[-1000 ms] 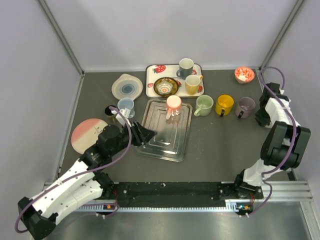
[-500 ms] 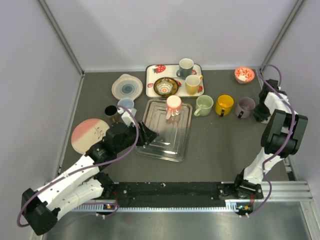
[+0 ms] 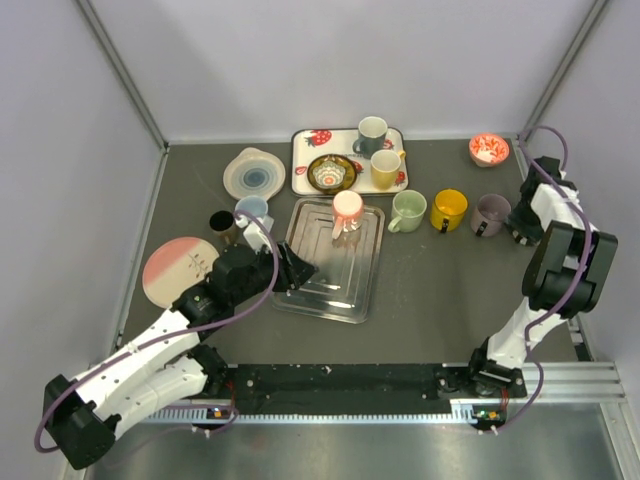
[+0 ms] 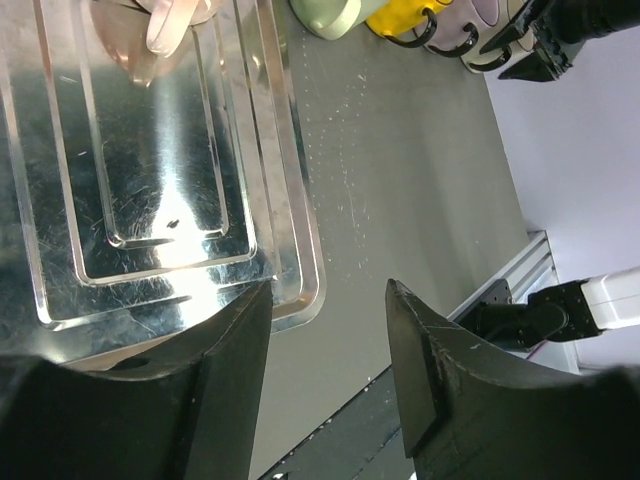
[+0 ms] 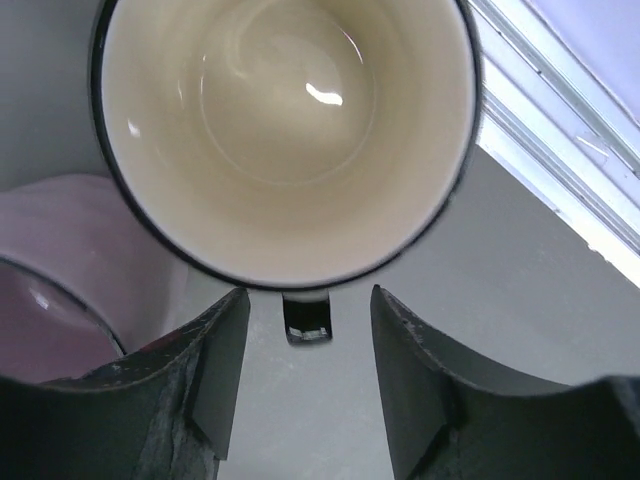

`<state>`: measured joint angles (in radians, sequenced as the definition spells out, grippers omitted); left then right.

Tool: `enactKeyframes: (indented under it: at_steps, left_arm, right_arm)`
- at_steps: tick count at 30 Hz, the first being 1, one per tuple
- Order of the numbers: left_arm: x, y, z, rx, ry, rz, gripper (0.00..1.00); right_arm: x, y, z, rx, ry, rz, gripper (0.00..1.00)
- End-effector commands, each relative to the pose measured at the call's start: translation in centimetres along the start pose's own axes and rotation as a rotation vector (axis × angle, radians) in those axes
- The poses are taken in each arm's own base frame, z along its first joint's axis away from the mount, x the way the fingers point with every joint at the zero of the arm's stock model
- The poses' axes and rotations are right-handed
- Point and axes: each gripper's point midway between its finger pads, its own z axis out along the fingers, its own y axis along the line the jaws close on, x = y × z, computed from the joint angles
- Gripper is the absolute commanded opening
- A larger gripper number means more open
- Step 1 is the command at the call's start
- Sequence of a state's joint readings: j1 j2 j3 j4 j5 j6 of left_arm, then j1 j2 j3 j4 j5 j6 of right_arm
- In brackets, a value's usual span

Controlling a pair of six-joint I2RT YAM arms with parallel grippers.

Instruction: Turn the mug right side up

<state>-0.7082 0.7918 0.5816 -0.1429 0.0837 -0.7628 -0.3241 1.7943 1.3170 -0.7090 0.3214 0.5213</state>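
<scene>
I see the mug (image 5: 285,130) standing mouth up on the surface (image 5: 305,430), directly at 12 o'clock of my right tool (image 5: 308,298), with its black handle (image 5: 305,322) pointing to 6 o'clock into the gap. That tool's fingers stand apart, clear of the handle and gripping nothing. My left tool (image 4: 328,290) is also parted and empty, over the metal tray (image 4: 300,250) edge.

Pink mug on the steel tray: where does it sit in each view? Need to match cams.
Top external: pink mug just above centre, at the far end of the metal tray.
Left wrist: at the top edge, left of centre, cut off by the frame.
Right wrist: not in it.
Shared landmark: the metal tray, central in top external and filling the upper left in left wrist; right wrist misses it.
</scene>
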Motion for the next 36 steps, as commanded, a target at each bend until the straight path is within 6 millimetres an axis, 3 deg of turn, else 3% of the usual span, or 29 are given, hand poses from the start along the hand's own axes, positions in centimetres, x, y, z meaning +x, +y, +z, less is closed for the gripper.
enactKeyframes:
  at_steps: [1, 3, 5, 6, 8, 9, 10, 12, 13, 14, 16, 18, 20, 21, 22, 23, 24, 26, 30, 32, 36]
  left_arm:
    - [-2.6, -1.4, -0.5, 0.025, -0.090, 0.020, 0.56]
    - [-3.3, -1.2, -0.5, 0.004, -0.118, 0.036, 0.60]
    - [-3.9, 0.1, -0.1, -0.069, -0.144, 0.051, 0.68]
    - [-4.5, 0.4, -0.1, -0.097, -0.161, 0.064, 0.82]
    - [-6.1, 1.5, 0.2, -0.193, -0.202, 0.075, 0.87]
    - [-6.0, 2.4, 0.2, -0.247, -0.185, 0.102, 0.89]
    - [-5.9, 3.2, 0.7, -0.290, -0.163, 0.121, 0.89]
    - [-6.7, 3.3, 0.9, -0.319, -0.160, 0.177, 0.90]
    - [-6.6, 3.8, 1.5, -0.334, -0.139, 0.203, 0.90]
    - [-7.1, 3.3, 1.7, -0.323, -0.134, 0.234, 0.90]
    - [-6.8, 3.6, 2.8, -0.318, -0.080, 0.323, 0.89]
    - [-7.0, 3.4, 4.0, -0.302, -0.037, 0.374, 0.89]
    - [-7.8, 3.2, 4.9, -0.302, -0.020, 0.394, 0.87]
    - [-7.8, 3.3, 5.5, -0.310, -0.001, 0.407, 0.87]
    - [-7.0, 4.4, 6.8, -0.335, 0.053, 0.419, 0.86]
    - [-7.8, 3.9, 7.4, -0.339, 0.050, 0.428, 0.86]
    - [-7.0, 5.0, 8.6, -0.361, 0.098, 0.456, 0.86]
    - [-7.5, 4.8, 10.0, -0.349, 0.115, 0.487, 0.87]
    - [-5.9, 6.5, 13.3, -0.329, 0.236, 0.566, 0.85]
    - [-6.2, 6.5, 14.2, -0.313, 0.247, 0.572, 0.84]
    - [-6.4, 7.1, 16.2, -0.319, 0.274, 0.577, 0.83]
  right_arm:
    - [-2.5, -0.8, -5.3, -0.051, -0.100, 0.086, 0.58]
    - [-3.1, -1.1, -8.4, -0.101, -0.165, 0.109, 0.62]
    - [-2.2, -1.5, -9.6, -0.132, -0.176, 0.108, 0.68]
    - [-2.2, -1.8, -11.2, -0.166, -0.207, 0.123, 0.69]
    - [-0.2, -1.3, -12.2, -0.234, -0.194, 0.121, 0.69]
    - [-0.1, -1.1, -14.1, -0.286, -0.236, 0.135, 0.70]
    - [1.1, -0.7, -14.2, -0.315, -0.226, 0.124, 0.70]
    - [2.0, 0.9, -17.2, -0.429, -0.290, 0.102, 0.70]
    - [3.8, 1.5, -16.9, -0.471, -0.274, 0.068, 0.69]
    - [3.9, 3.0, -18.2, -0.568, -0.324, 0.054, 0.68]
    - [6.3, 3.5, -19.4, -0.699, -0.342, 0.028, 0.67]
    - [7.3, 5.1, -21.4, -0.838, -0.375, -0.012, 0.67]
    - [8.1, 5.2, -22.8, -0.895, -0.393, -0.045, 0.67]
    - [9.5, 6.1, -23.9, -0.949, -0.375, -0.106, 0.67]
    - [9.9, 6.4, -25.0, -0.985, -0.372, -0.128, 0.67]
    - [10.5, 6.6, -25.5, -1.009, -0.362, -0.145, 0.67]
    - [11.2, 6.9, -26.2, -1.042, -0.347, -0.165, 0.67]
    - [12.6, 7.3, -27.8, -1.108, -0.334, -0.203, 0.67]
    - [15.6, 7.3, -29.2, -1.193, -0.300, -0.261, 0.67]
    - [16.7, 7.0, -29.8, -1.230, -0.292, -0.275, 0.66]
    - [18.3, 6.5, -29.1, -1.248, -0.261, -0.280, 0.66]
